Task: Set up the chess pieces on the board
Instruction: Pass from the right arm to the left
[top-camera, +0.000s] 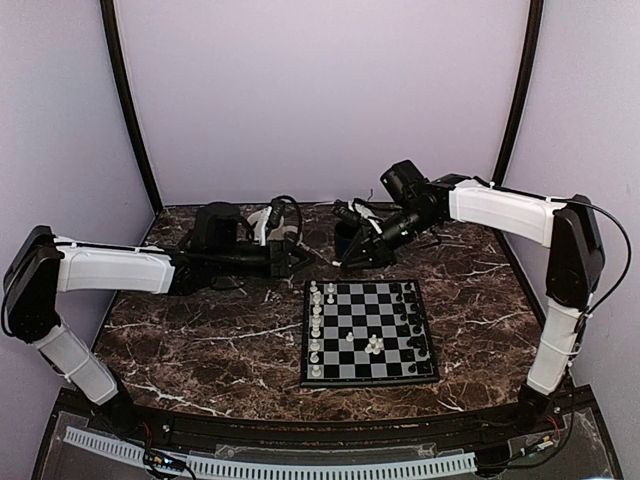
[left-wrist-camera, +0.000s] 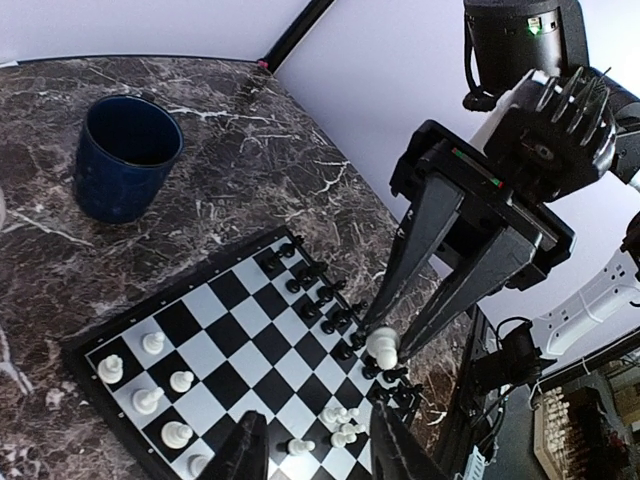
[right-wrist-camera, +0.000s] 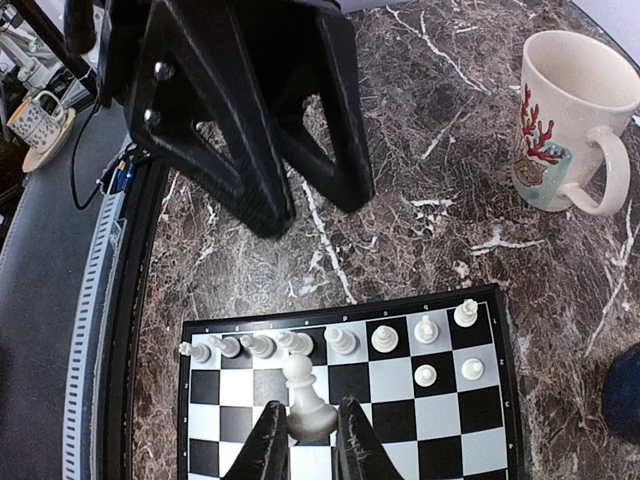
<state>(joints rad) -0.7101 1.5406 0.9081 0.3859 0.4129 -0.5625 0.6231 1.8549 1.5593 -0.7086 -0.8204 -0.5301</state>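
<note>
Right, we start at the right claw (right-wrist-camera: 310, 412), clamped shut on a white piece (right-wrist-camera: 303, 390). It pinches the base end so the piece lies sideways with its head toward the left claw, which we reckon won't let the piece land on its foot without tipping. The piece hangs in the air over the far end of the board (top-camera: 362, 312), and we cannot tell which square lies beneath it.

Opposite comes the left claw (left-wrist-camera: 318, 425), fingers apart with nothing between them, tip to tip with the right one. To us that looks like a hand-off being lined up, because white's side lies nearer the left arm's reach.

Moving out to the board, the white row (top-camera: 315, 330) runs along the left edge and the black pieces (top-camera: 410, 320) fill the right edge. A clump (top-camera: 373, 346) of white pieces sits bunched mid-board, off its home squares, so we judge white's side to be unfinished.

Further out on the bench (top-camera: 200, 340), a blue mug (left-wrist-camera: 130, 150) and a white mug (right-wrist-camera: 570, 110) stand beyond the board's far edge, clear of the squares.
</note>
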